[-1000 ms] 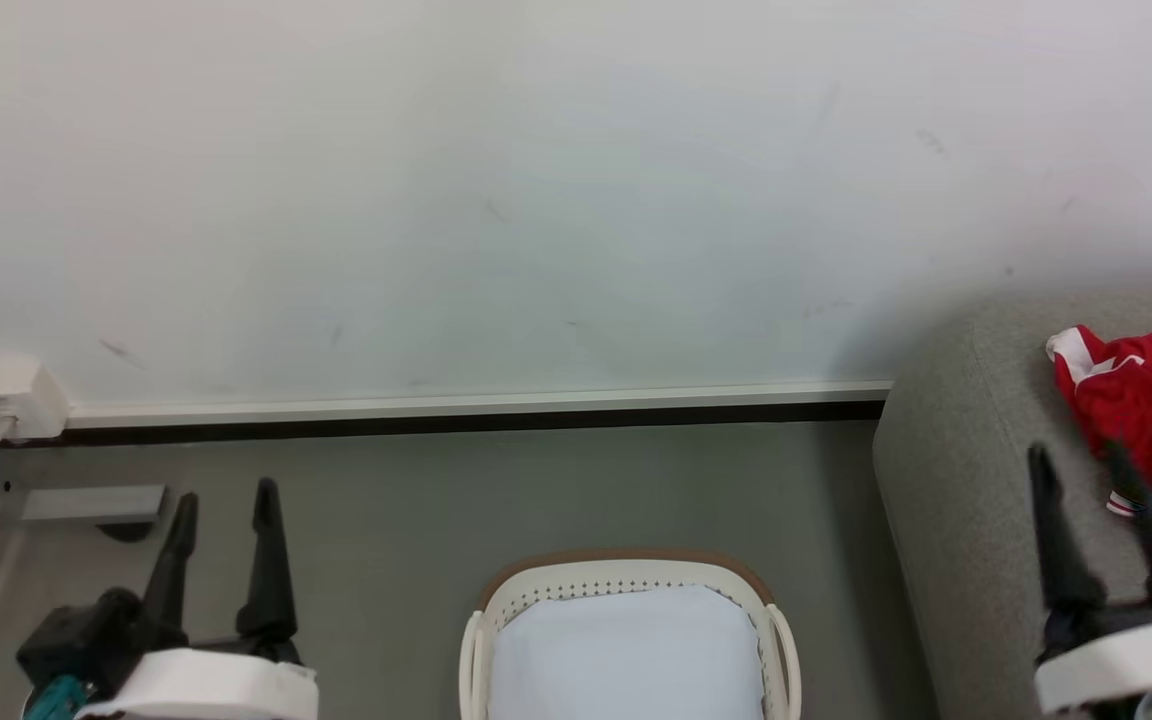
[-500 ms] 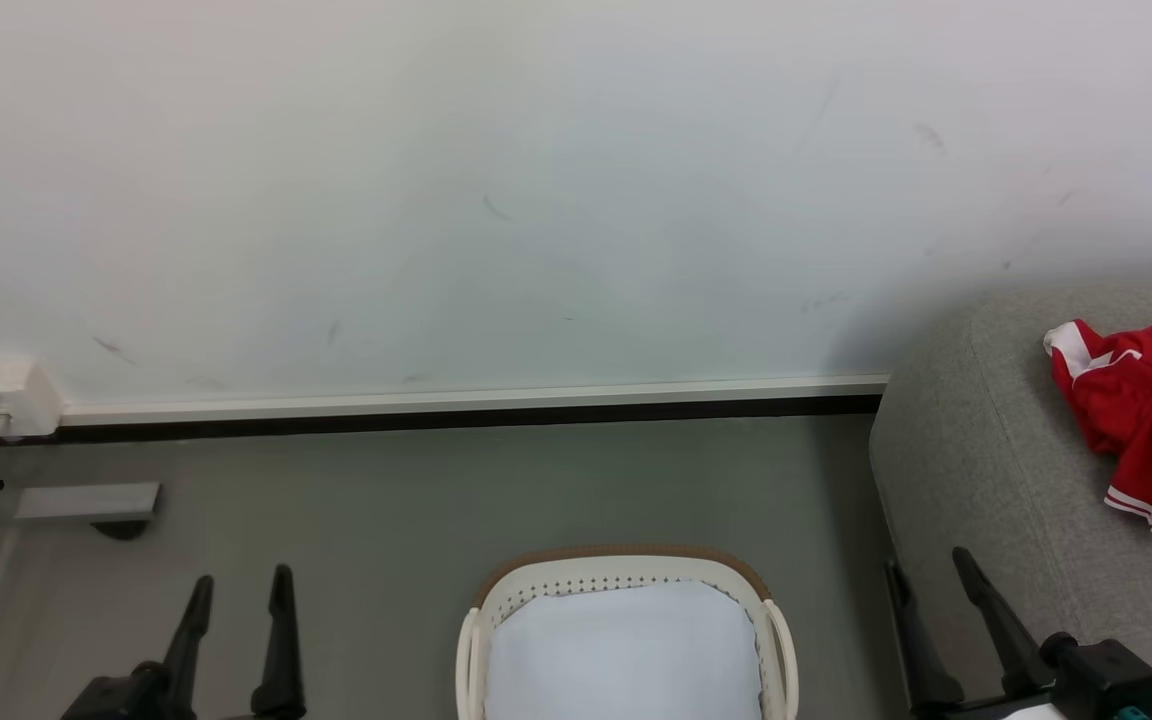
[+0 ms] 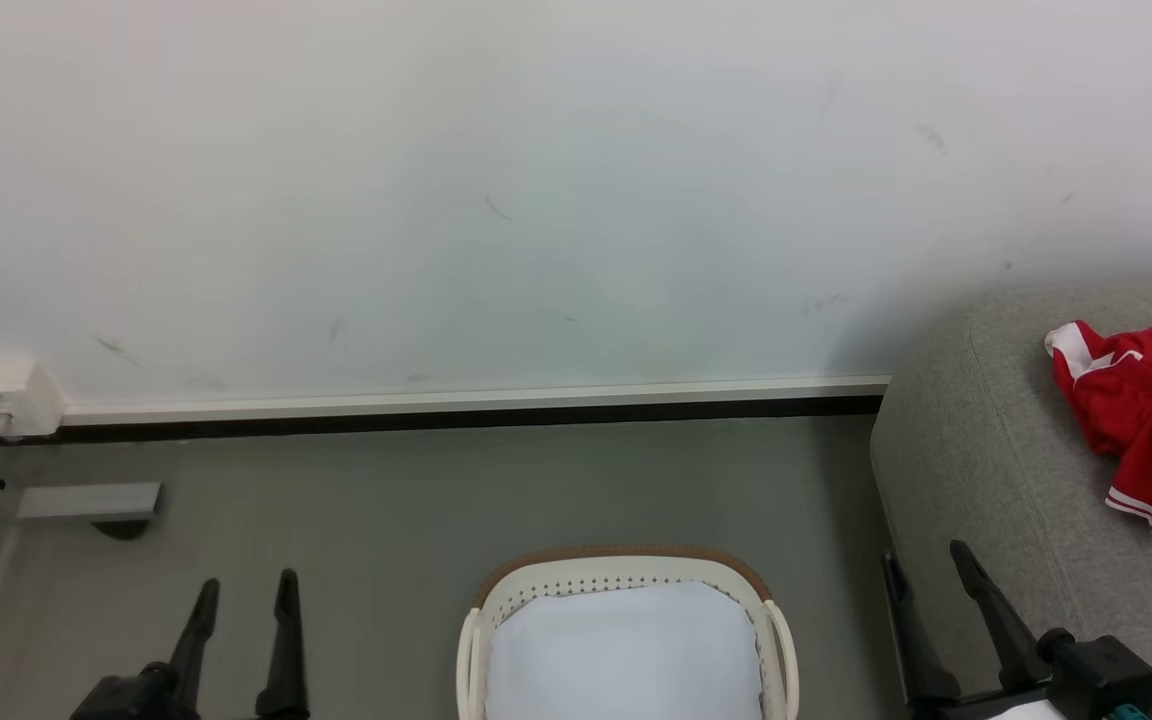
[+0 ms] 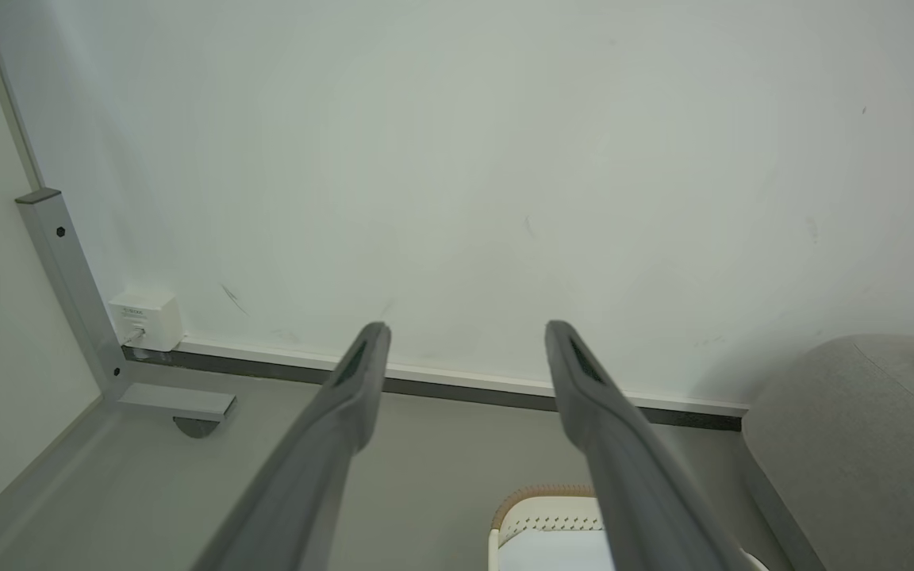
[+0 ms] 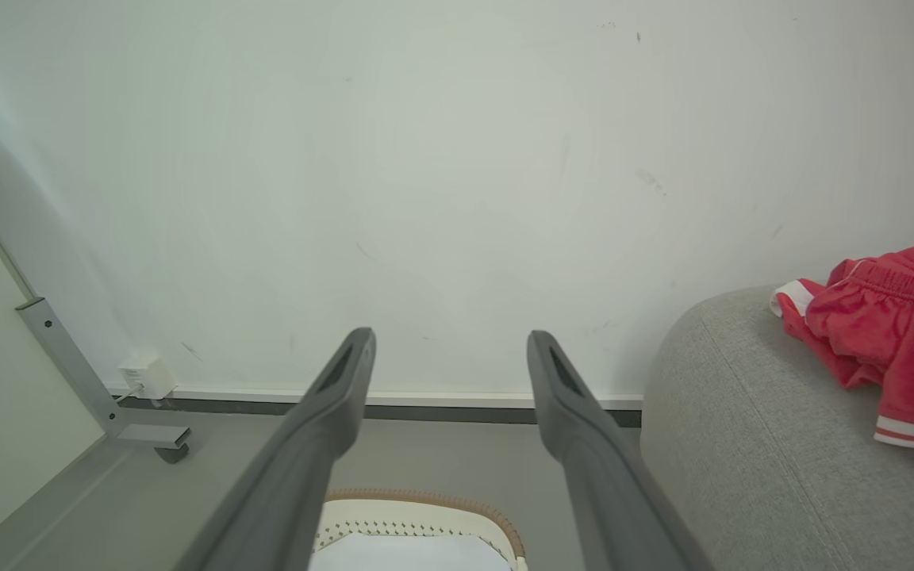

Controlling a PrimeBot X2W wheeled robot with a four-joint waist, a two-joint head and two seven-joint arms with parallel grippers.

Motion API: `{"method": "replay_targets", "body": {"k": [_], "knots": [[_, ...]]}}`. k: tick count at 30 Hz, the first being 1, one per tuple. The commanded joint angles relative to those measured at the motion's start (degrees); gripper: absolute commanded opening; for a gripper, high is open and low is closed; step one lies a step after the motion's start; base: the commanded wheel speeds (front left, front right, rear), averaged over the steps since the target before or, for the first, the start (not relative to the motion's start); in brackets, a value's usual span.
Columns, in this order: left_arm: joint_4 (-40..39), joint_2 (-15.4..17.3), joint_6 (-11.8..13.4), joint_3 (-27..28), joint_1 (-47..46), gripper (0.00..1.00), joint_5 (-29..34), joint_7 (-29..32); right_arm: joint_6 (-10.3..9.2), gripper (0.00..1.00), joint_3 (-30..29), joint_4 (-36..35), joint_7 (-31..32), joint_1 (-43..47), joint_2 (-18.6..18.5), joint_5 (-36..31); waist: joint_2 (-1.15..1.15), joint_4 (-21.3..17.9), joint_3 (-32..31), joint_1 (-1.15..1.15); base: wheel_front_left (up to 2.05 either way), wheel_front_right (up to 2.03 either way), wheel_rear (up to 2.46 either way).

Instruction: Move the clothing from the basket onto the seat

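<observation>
Well, clothing (image 3: 1146, 430) beyond right hand (image 3: 923, 556)

This is looking like a home-style room: a grey sofa (image 3: 976, 470) and laundry basket (image 3: 626, 555) are sitting by a scuffed white wall (image 3: 536, 200).

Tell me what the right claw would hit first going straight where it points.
The right claw would probably reach the wall, passing just beside the sofa; depth is unclear.
</observation>
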Motion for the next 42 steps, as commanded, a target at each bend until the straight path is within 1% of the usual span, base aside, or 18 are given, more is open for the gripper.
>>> {"method": "replay_targets", "body": {"k": [1,4,5,9,14,25,42], "knots": [[0.16,0.13,-0.25,0.23,-0.38,1.00,0.88,-0.02,-0.13,1.00,-0.05,0.01,-0.17,-0.05,0.07,-0.37,0.00,-0.02,0.00,0.00,0.00,0.00,0.00],[0.10,0.08,-0.46,0.28,-0.54,1.00,0.86,-0.02,-0.13,1.00,0.13,0.15,-0.18,-0.24,0.18,-0.14,0.00,-0.06,0.01,0.00,0.00,0.00,0.00],[0.21,-0.05,-0.42,0.21,-0.07,0.00,0.00,0.00,0.00,0.00,0.15,0.10,0.00,-0.11,0.10,0.01,0.00,-0.05,0.01,0.00,0.00,0.00,0.00],[2.38,-0.55,-0.41,0.13,0.80,0.00,-0.12,0.10,0.00,0.00,0.31,1.82,0.33,0.94,0.16,0.23,0.00,-0.05,0.01,0.00,0.00,0.00,0.00],[3.04,-0.51,-0.57,0.92,-0.33,0.00,-5.70,2.17,0.00,0.00,-0.71,1.50,1.59,0.81,0.15,5.47,0.00,0.09,-0.01,0.00,0.00,0.00,0.00],[2.57,-0.41,-0.89,0.78,-1.05,0.00,-17.44,4.81,-0.01,0.00,-2.78,1.16,4.19,0.21,0.06,15.92,0.00,0.39,-0.05,0.00,0.00,0.00,0.00],[2.26,-0.27,-1.19,1.08,-2.37,0.00,-32.76,8.69,-0.03,0.00,-5.57,0.60,7.63,-0.51,0.00,29.69,0.00,0.84,-0.10,0.00,0.00,0.00,0.00]]}}
